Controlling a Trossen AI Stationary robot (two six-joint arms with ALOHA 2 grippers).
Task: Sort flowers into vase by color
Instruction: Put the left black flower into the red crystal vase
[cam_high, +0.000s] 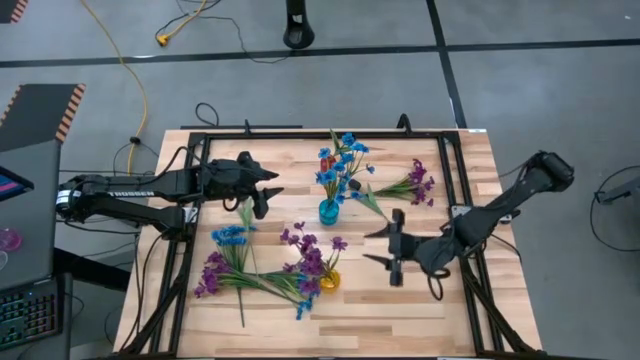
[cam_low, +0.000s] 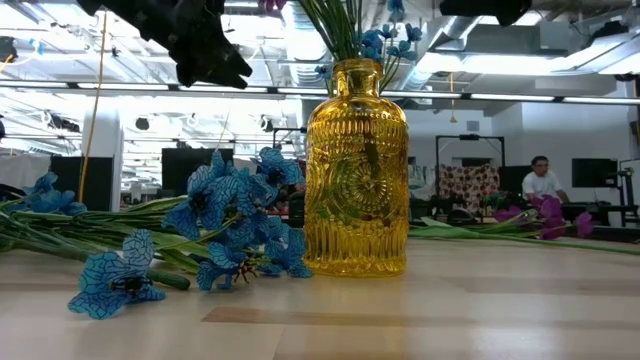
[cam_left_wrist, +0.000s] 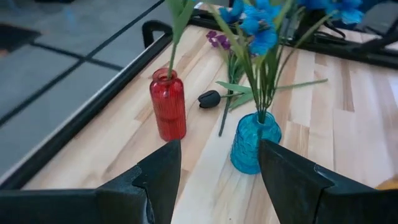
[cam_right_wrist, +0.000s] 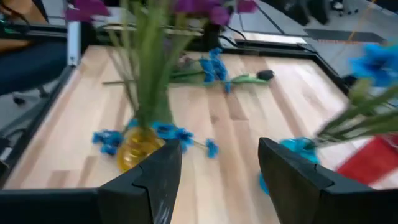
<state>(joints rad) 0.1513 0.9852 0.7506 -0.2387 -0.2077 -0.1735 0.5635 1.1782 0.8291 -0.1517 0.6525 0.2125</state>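
My left gripper (cam_high: 268, 192) hovers open left of the blue vase (cam_high: 328, 211), which holds blue flowers (cam_high: 345, 160). In the left wrist view its gripper (cam_left_wrist: 219, 155) holds nothing; beyond stand a red vase (cam_left_wrist: 168, 104) with a green stem and the blue vase (cam_left_wrist: 254, 143), and a dark bud (cam_left_wrist: 209, 98) lies on the table. My right gripper (cam_high: 372, 248) is open, right of the yellow vase (cam_high: 329, 280) holding purple flowers (cam_high: 310, 255). Loose blue flowers (cam_high: 232, 238) and purple flowers (cam_high: 212, 275) lie flat at the left.
More purple sprigs (cam_high: 417, 183) lie near the table's far right. A black frame rail (cam_high: 320, 133) runs around the table. Loose blue blooms (cam_low: 230, 220) lie beside the yellow vase (cam_low: 355, 170) in the low view. A person (cam_low: 540, 180) sits far behind the table.
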